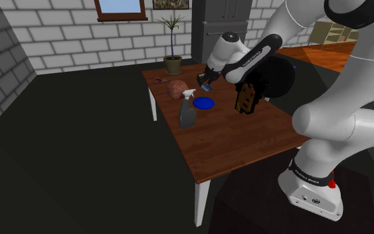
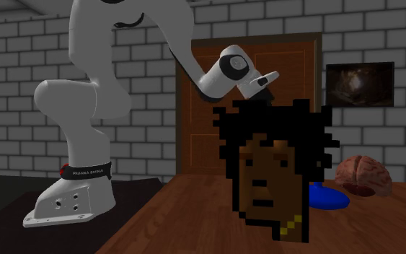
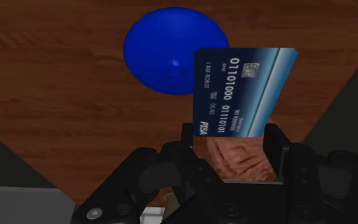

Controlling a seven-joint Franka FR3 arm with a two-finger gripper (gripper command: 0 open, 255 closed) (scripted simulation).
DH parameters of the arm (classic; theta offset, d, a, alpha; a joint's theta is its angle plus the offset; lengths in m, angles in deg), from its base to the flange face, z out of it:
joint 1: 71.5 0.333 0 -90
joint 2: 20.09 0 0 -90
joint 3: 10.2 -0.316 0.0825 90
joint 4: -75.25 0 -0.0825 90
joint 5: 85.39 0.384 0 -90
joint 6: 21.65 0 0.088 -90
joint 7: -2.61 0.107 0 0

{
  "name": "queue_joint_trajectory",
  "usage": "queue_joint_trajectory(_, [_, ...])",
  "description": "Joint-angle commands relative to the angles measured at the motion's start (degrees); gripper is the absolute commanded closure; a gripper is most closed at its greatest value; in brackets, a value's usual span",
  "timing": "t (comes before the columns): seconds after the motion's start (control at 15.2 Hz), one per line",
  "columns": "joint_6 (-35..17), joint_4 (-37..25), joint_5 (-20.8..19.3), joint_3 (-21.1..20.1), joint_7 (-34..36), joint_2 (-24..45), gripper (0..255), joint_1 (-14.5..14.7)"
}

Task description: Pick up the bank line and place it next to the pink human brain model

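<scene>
one: is the card (image 3: 244,89) held?
two: yes. the gripper (image 3: 231,137) has its two fingers well apart, on the card's opposite side edges. the card stands up between them, in the air above the table (image 1: 245,139).
one: so is the picking up done?
two: it looks that way. this seems to be the carry step. the card hangs near the blue dish (image 3: 171,51). the brain (image 1: 177,88) sits close by the dish, and a spray bottle (image 1: 188,113) stands near both.
one: what comes next?
two: most likely the arm must move over to the brain, come down on bare wood just beside it, and let go. it should stay off the bottle and not drop the card in the dish.
</scene>
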Motion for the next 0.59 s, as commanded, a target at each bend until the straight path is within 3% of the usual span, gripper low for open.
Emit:
queue_joint_trajectory(0.0, [1.4,-4.2,-1.9,1.2,-1.4,4.0,255,-0.4])
queue_joint_trajectory(0.53, [7.3,-21.3,-4.0,5.0,-9.4,18.7,255,0.4])
